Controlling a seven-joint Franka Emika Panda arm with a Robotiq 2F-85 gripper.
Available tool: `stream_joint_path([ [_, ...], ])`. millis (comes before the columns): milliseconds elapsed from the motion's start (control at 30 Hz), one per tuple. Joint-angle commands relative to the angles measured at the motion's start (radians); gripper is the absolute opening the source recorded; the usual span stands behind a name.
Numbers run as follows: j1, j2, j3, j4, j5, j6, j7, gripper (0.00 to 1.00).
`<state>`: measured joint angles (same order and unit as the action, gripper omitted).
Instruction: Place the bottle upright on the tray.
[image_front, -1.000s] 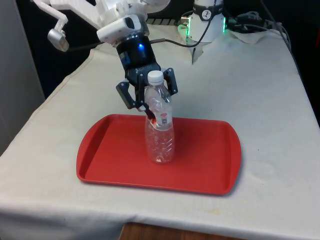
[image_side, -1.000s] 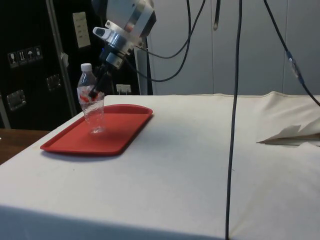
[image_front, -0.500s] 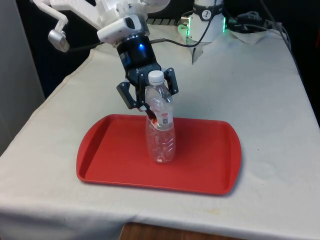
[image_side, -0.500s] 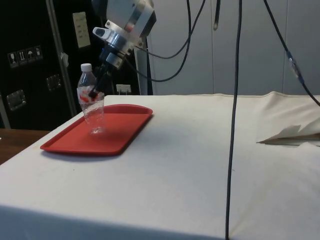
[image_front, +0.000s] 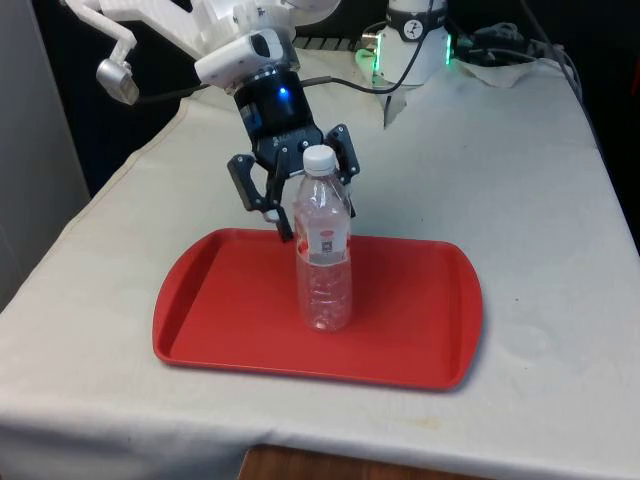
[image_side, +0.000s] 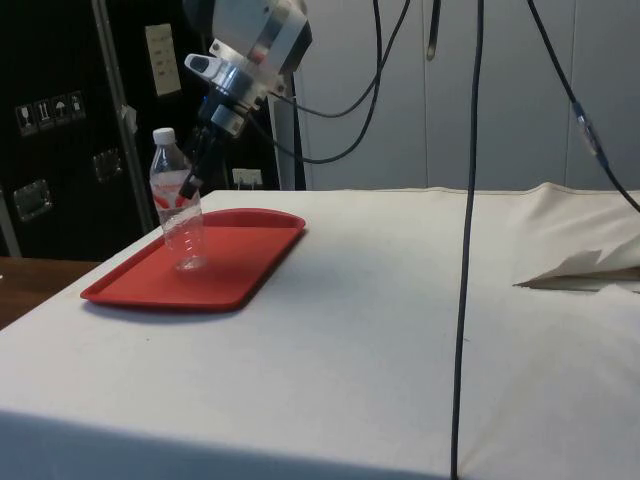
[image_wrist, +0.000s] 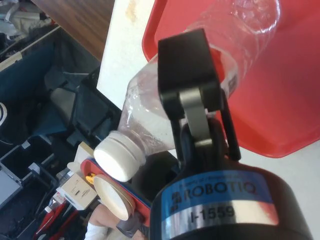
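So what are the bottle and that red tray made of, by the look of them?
The bottle looks like thin clear plastic: you can see the tray through it, its lower half is ribbed, and it has a white cap that seems to be plastic too. The tray looks like moulded hard plastic, uniformly red with a raised rim, rounded corners and a faint sheen; coated metal can't be ruled out.

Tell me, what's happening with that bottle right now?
Pincer open, just behind bottle. Bottle upright on red tray, near its middle. Nothing in the way.
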<state>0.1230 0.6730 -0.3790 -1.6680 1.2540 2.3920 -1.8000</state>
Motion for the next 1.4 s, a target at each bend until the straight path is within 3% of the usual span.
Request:
stream_joint_path([
  [0, 0.000, 0.004, 0.000, 0.004, 0.000, 0.002, 0.002, 0.88],
  [67, 0.000, 0.004, 0.000, 0.004, 0.000, 0.002, 0.002, 0.97],
  [133, 0.000, 0.004, 0.000, 0.004, 0.000, 0.002, 0.002, 1.00],
  [1367, 0.002, -0.031, -0.012, 0.001, -0.004, -0.040, 0.010, 1.00],
])
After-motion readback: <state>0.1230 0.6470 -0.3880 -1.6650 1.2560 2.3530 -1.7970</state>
